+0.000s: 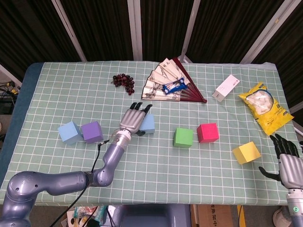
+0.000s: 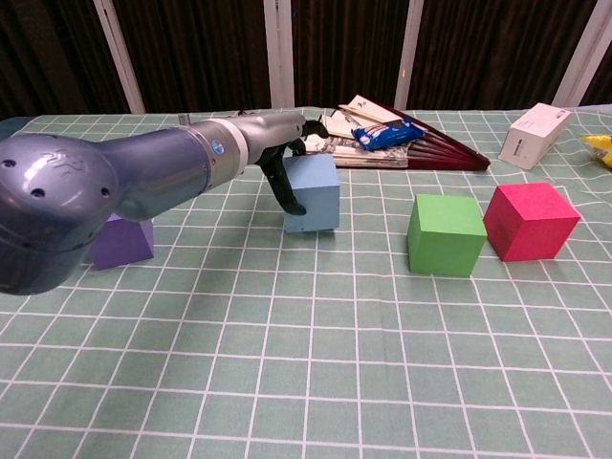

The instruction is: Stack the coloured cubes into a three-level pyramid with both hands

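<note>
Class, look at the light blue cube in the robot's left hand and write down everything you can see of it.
The light blue cube is a plain, matte, foam-like block with sharp edges and unmarked faces. It is held just above the green checked tablecloth, left of the green cube and in front of the open paper fan. The left hand grips it, dark fingers over its top and left side. Nothing else touches it.

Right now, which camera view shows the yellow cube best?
The head view: the yellow cube lies there in full, near the table's right edge, close to the right hand. The chest view does not show it at all.
</note>
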Robot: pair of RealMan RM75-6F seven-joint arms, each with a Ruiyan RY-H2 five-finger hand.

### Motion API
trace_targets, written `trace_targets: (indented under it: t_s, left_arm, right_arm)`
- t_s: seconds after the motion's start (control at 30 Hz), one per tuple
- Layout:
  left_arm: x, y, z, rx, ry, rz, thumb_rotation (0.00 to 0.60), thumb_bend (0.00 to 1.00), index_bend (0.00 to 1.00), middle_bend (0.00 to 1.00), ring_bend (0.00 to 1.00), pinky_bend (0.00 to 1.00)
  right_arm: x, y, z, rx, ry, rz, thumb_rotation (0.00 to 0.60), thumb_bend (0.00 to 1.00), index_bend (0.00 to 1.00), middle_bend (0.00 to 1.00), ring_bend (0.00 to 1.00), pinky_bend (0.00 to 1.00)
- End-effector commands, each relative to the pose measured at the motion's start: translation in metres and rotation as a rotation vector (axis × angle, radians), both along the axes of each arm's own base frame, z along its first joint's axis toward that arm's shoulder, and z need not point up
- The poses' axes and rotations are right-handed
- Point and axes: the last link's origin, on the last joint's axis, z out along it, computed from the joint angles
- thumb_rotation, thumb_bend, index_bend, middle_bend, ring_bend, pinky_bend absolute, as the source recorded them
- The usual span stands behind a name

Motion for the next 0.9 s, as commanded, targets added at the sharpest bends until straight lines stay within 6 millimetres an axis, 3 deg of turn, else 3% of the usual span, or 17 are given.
trace_targets:
  t_s: [0.03, 0.9]
  left_arm:
    - [0.005, 0.004, -0.003, -0.008, -0.006, 0.002, 0.600, 0.31, 0.01, 0.37, 0.05, 0.02]
    - [0.010, 0.025, -0.014, -0.040, 0.043, -0.029, 0.600, 0.31, 0.01, 0.33, 0.05, 0.02]
  right_arm:
    - [0.000, -0.001, 0.000, -0.001, -0.001, -0.003, 0.600, 0.22, 0.00, 0.00, 0.00, 0.00]
    - [0.000, -0.001, -0.001, 0.003, 0.000, -0.010, 0.600, 0.22, 0.00, 0.00, 0.00, 0.00]
